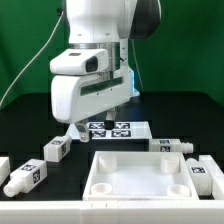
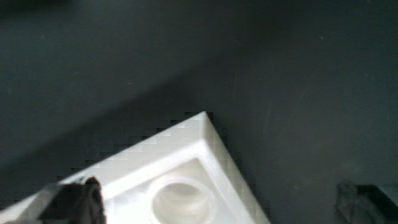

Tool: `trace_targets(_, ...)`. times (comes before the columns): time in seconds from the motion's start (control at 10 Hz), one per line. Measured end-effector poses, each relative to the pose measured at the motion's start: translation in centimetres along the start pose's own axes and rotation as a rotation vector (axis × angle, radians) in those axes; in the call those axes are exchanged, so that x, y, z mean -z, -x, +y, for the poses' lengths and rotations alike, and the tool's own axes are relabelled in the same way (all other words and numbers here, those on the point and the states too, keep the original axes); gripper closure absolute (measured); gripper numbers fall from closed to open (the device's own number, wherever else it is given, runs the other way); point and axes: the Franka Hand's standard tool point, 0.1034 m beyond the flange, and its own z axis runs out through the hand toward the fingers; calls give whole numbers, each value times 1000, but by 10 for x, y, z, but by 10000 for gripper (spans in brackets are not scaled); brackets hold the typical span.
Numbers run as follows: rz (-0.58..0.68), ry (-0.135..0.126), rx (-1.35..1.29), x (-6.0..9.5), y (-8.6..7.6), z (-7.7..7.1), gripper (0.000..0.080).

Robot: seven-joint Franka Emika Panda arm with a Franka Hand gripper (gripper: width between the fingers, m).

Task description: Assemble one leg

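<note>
Several legs lie loose on the black table: white pegs with tags, one and another at the exterior view's left, one and another at its right. The large white tray-like piece lies in front; one corner of it with a round hole shows in the wrist view. My gripper is open and empty, its dark fingers wide apart to either side of that corner, above it. In the exterior view the fingertips show below the arm's white hand. No leg shows in the wrist view.
The marker board lies flat behind the tray-like piece, just under the arm. A further white part sits at the left edge. A green backdrop stands behind the table, and cables hang at the left.
</note>
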Motion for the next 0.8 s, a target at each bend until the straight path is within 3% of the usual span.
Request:
trace_targets(0.4, -2, 8, -424, 10, 34, 31, 151)
trace_targets(0.6, 12, 29, -539, 18, 46, 60, 151)
trace_targets(0.8, 23, 24, -675, 16, 42, 59, 151)
